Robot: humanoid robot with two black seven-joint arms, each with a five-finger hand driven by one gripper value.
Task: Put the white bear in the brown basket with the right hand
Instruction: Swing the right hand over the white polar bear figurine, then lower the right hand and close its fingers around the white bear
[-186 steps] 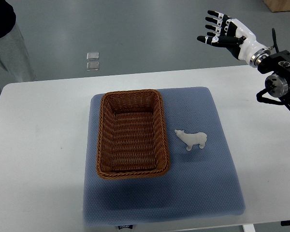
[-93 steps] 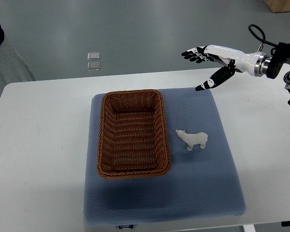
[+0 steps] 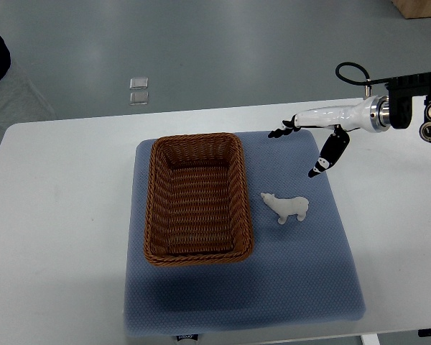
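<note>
- Brown wicker basket (image 3: 197, 199), one, rectangular, nothing inside; resting on left half of blue-grey mat (image 3: 302, 273).
- White bear (image 3: 286, 207), one, standing on mat just right of basket, apart from its rim; head toward basket.
- White-and-black right hand (image 3: 312, 136), one, entering from right edge; hovering above mat's far right corner, beyond bear and apart from it; fingers spread, thumb pointing down toward mat, holding nothing.
- White bench (image 3: 57, 237), one, carrying mat.
- Small clear square items (image 3: 137, 91), two, lying on grey floor beyond bench, one just behind the other.
- Dark tag (image 3: 187, 336) at mat's near edge, one; print too small to read.
- Person's clothing, partly seen at upper left edge (image 3: 3, 79).
</note>
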